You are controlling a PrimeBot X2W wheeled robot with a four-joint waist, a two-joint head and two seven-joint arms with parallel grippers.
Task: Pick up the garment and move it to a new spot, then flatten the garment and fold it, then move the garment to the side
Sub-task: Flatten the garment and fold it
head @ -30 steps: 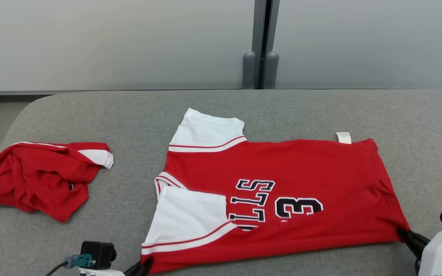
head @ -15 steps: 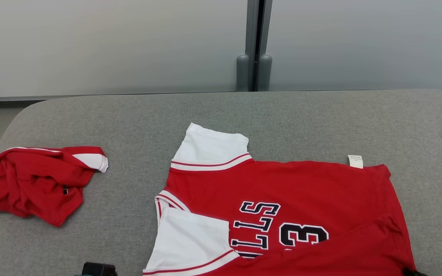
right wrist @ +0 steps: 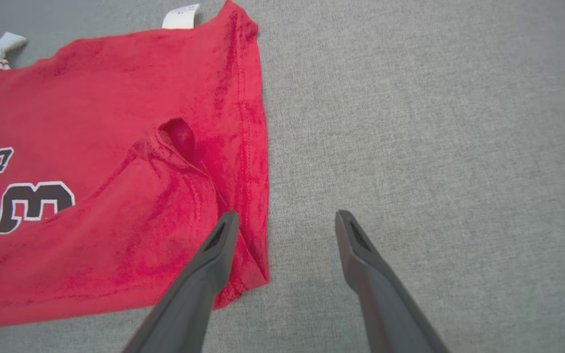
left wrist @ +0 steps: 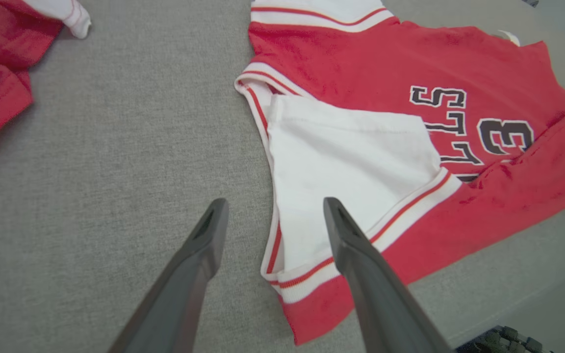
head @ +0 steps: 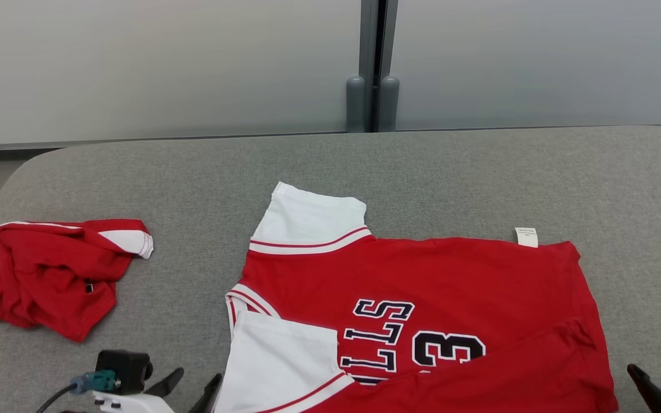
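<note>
Wall panels (head: pixel 135 63): we record two pale panels behind the work area, joined by a grey post (head: pixel 372 63).
Grey padded surface (head: pixel 193 189): it has a rounded far-left corner, and both garments lie on it.
Jersey (head: pixel 451 281): we find it right of centre, near the front edge. It is red and lies flat, neck end toward the left and hem toward the right. Its near long edge is folded up over the body, covering part of the dark lettering (head: pixel 416 338).
Far sleeve (head: pixel 310 215): white with red trim, it lies flat on the surface beyond the body.
Near sleeve (head: pixel 284 355): white, it is laid over the red body beside the lettering.
Crumpled red garment (head: pixel 38 275): we log it at the far left, well apart from the jersey, with white trim showing.
Left gripper (left wrist: pixel 273 210): its fingers are spread wide and grip nothing. One finger is above the near sleeve's edge, the other above bare surface. They touch neither.
Right gripper (right wrist: pixel 286 219): its fingers are spread wide and grip nothing. One finger is above the jersey's near hem corner, the other above bare surface.
Care tag (head: pixel 526 236): small and white, it sticks out from the jersey's far edge near the hem.
</note>
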